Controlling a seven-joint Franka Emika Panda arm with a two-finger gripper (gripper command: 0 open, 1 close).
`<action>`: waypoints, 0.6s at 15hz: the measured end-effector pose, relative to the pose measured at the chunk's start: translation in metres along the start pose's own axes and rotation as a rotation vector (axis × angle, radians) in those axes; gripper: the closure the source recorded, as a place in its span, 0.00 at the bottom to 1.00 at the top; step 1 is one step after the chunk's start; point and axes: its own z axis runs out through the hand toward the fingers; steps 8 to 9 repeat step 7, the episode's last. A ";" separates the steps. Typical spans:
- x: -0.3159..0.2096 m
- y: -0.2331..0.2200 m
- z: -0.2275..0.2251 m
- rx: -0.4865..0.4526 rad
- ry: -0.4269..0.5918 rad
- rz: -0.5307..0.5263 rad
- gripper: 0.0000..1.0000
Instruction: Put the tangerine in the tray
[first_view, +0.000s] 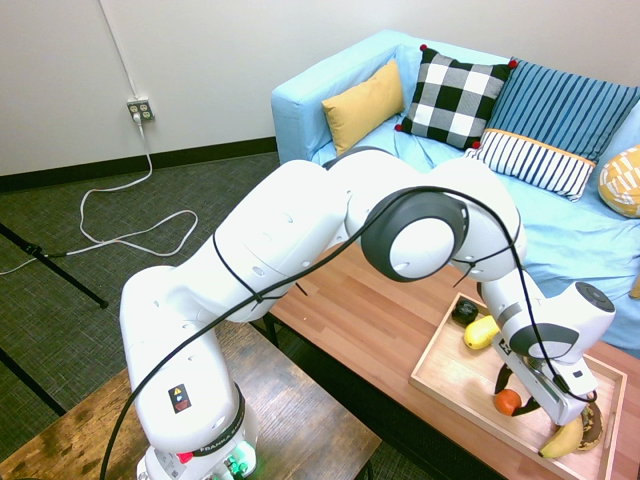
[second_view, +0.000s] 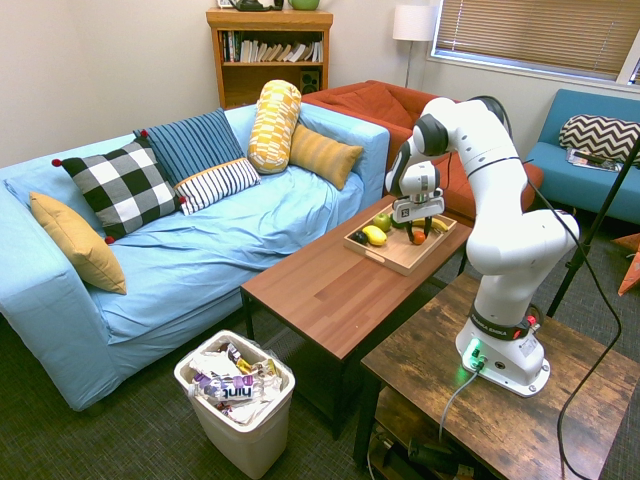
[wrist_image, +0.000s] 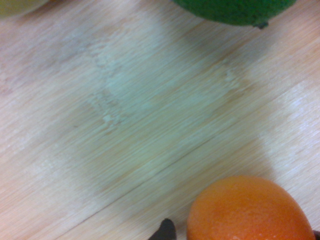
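Second exterior view, end effector (second_view: 419, 233) around tangerine (second_view: 418, 238), grip unclear, tray (second_view: 395, 255)

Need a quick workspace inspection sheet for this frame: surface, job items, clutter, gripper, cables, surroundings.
Surface: wooden coffee table with the tray at its far end.
Job items: tangerine low over the tray's wood bottom, between the gripper's fingers; contact with the tray cannot be told.
Clutter: lemon, lime, banana and green apple in the tray.
Gripper: gripper points down around the tangerine; half open.
Cables: white cord on the carpet from a wall outlet.
Surroundings: blue sofa with cushions, waste bin, bookshelf.
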 end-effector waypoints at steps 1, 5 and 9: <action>0.000 0.000 0.000 0.001 0.002 -0.002 0.00; 0.010 0.006 -0.023 0.023 0.034 0.004 0.00; 0.016 0.013 -0.047 0.045 0.055 0.009 0.00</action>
